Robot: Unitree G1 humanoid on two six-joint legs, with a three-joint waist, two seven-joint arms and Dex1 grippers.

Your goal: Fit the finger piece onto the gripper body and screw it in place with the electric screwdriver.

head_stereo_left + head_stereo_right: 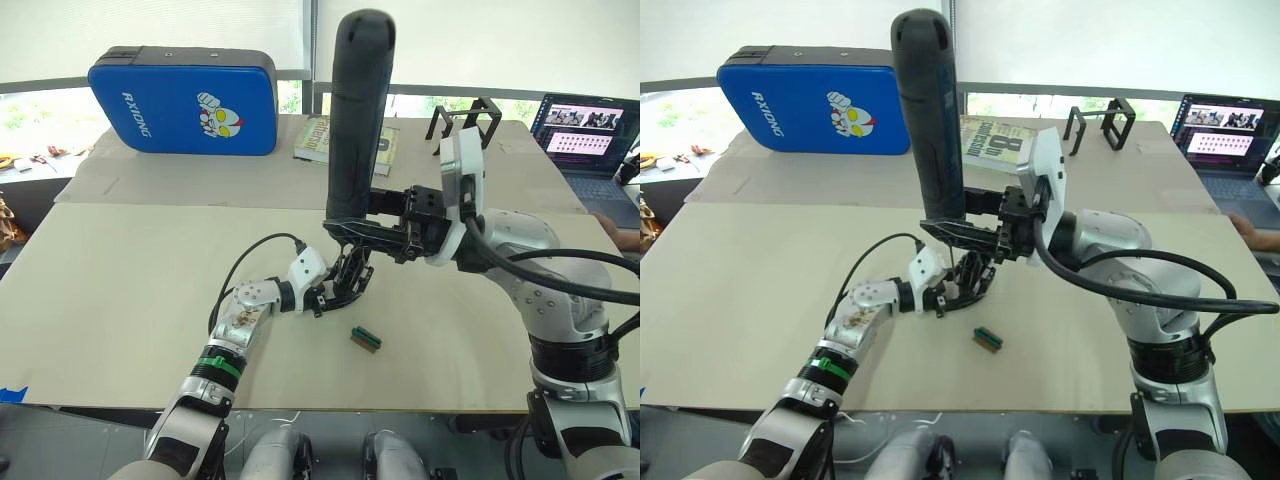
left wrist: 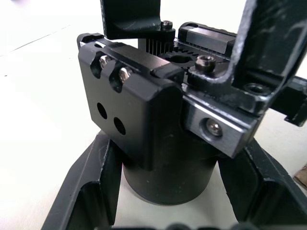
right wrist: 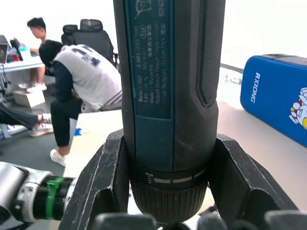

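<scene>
On the table (image 1: 120,300), left pincer (image 1: 335,290) seemingly clamps gripper body (image 2: 158,143); right pincer (image 1: 345,228) grips upright electric screwdriver (image 1: 358,110).

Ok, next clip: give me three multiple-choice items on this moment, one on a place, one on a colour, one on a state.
1. Where is the small green-and-brown block?
A. on the table, beside the gripper body
B. on the laptop
C. in the left hand

2. What colour is the flat case at the table's far side?
A. red
B. blue
C. white

3. How is the electric screwdriver held?
A. lying flat on the table
B. upright in the right hand, tip down
C. leaning on the book

Key: 1 A, it lies on the table near the gripper body; 2 B, blue shell; 3 B, the right hand clamps it upright.
</scene>
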